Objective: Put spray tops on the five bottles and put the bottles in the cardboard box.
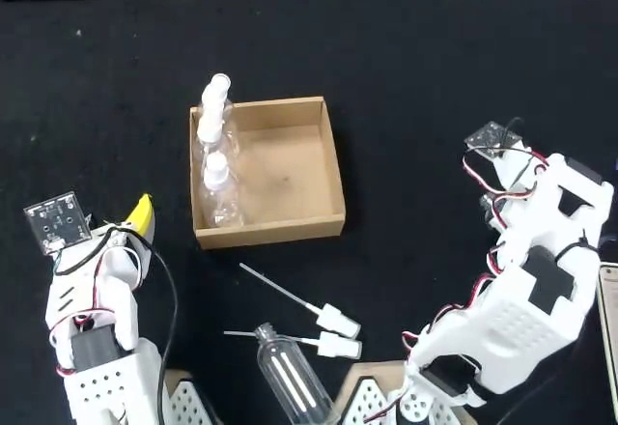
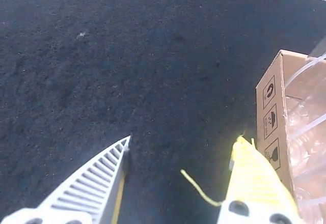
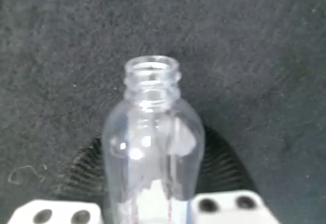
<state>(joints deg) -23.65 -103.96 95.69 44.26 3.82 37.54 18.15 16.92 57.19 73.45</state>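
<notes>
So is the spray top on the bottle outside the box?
Off: the bottle has a bare, open neck; spray tops lie beside it.

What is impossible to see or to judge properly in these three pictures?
High view: the uncapped bottle loses its base at the bottom edge.
High view: the capped bottles in the cardboard box are clear and overlap, so their bodies blend.
Right wrist view: the edge cuts off the open-necked bottle low down.
Left wrist view: the edge cuts off the cardboard box; its contents are blurred.
</notes>
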